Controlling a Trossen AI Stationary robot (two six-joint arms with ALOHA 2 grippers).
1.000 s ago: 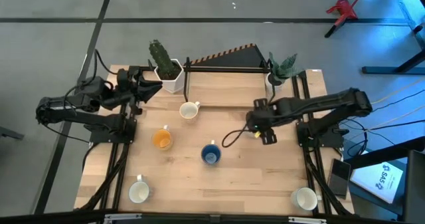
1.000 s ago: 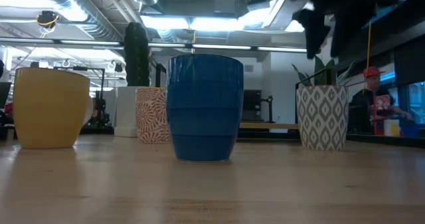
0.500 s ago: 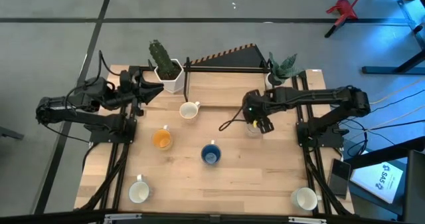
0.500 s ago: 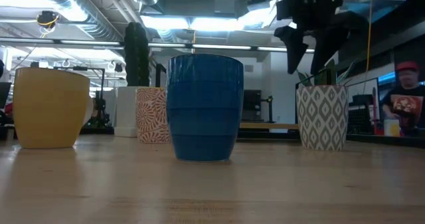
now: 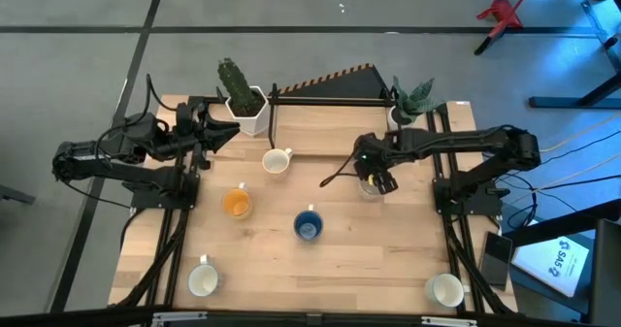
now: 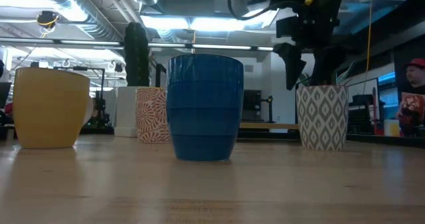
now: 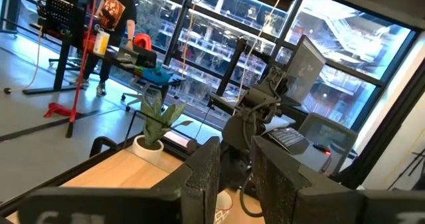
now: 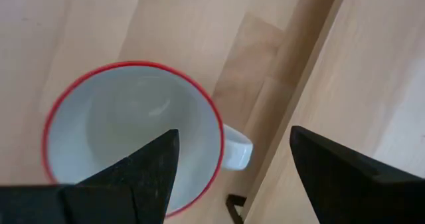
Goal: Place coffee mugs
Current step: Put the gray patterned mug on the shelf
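Now the right end effector point(image 8: 229, 177), fingers spread apart, is hanging over a red-rimmed white mug point(image 8: 133, 134); it looks breakable, so gripping its rim seems best.

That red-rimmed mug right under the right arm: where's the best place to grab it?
Probably the rim wall, from straight above. The red-rimmed mug stands upright, mouth open, handle sticking sideways. The right gripper hovers over it, jaws open, one over the bowl, one outside beside the handle.
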